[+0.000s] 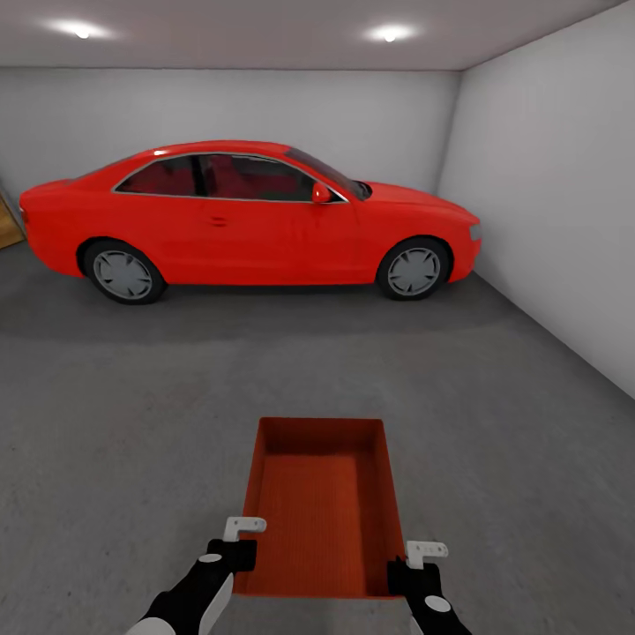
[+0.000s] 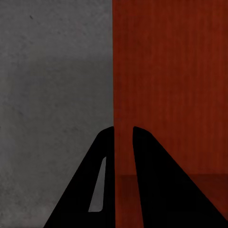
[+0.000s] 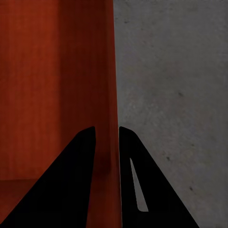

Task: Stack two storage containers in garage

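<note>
Storage container [image 1: 322, 507]: orange-red, open-top, held over the garage floor [image 1: 132, 423] before a red car [image 1: 247, 216]. Side walls are pinched by left gripper [image 1: 236, 545] and right gripper [image 1: 414, 564].

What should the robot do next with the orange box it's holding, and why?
Probably lower the storage container straight down onto the floor. Left gripper and right gripper each pinch a side wall, and bare concrete lies below, well short of the red car.

Legible text, labels, numbers: none for you to log, whether on the glossy red two-door car [image 1: 251, 216] or elsewhere.
</note>
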